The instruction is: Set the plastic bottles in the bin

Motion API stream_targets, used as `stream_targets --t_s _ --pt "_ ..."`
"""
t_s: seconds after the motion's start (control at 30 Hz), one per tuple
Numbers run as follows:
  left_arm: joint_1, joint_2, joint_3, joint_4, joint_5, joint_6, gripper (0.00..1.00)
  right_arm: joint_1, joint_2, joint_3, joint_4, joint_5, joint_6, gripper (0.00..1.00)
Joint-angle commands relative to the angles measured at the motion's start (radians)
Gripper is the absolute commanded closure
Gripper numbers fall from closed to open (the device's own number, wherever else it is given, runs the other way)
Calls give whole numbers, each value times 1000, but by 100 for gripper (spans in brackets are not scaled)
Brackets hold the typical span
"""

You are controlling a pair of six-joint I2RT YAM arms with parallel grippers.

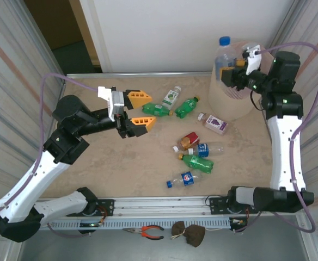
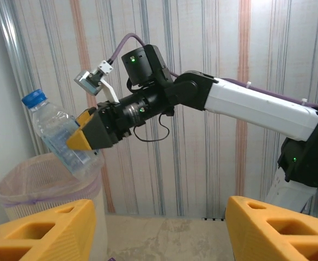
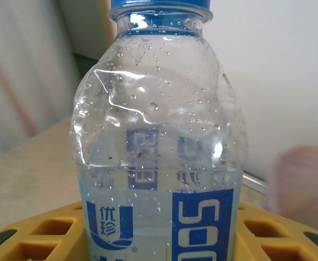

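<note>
The right end effector [image 1: 231,69] is pinching a clear blue-capped bottle [image 1: 222,50] just above the bin [image 1: 231,103]. The left end effector [image 1: 147,110] is spread wide with nothing in it, over the desk [image 1: 93,168]. The other bottles [image 1: 196,161] are lying scattered mid-desk.

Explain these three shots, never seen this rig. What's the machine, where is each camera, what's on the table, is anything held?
Two robot arms are bolted at the near edge of a table. The overhead picture looks down from behind them. The other two come from a camera on each wrist. The right tool is shut on a clear blue-capped bottle, holding it over the beige bin with the pink liner. The right wrist picture shows that bottle close up, and the left wrist picture looks across at it. The left tool is open and empty above the table. Eight more bottles lie loose on it.
</note>
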Motion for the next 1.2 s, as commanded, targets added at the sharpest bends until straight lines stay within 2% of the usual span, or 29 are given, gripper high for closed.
stream_targets --t_s 0.0,0.13,0.27,0.5,0.73,0.93,1.17 --pt "7 -29 -19 6 -14 19 37 -54 54 60 -13 162 4 52" --pt "12 -28 -39 11 -26 19 37 -97 145 133 -46 297 -74 52" --pt "19 -9 -57 20 -29 8 37 -117 252 235 -94 380 -170 52" --pt "20 50 -64 12 -27 2 37 -116 481 471 -283 531 -347 52" --pt "25 119 -71 35 -2 -51 38 -108 615 521 -321 653 -456 51" --pt "25 148 -89 66 13 -84 39 -108 710 519 -307 741 -482 49" --pt "26 158 -91 60 31 -101 39 -110 816 533 -299 761 -497 49"
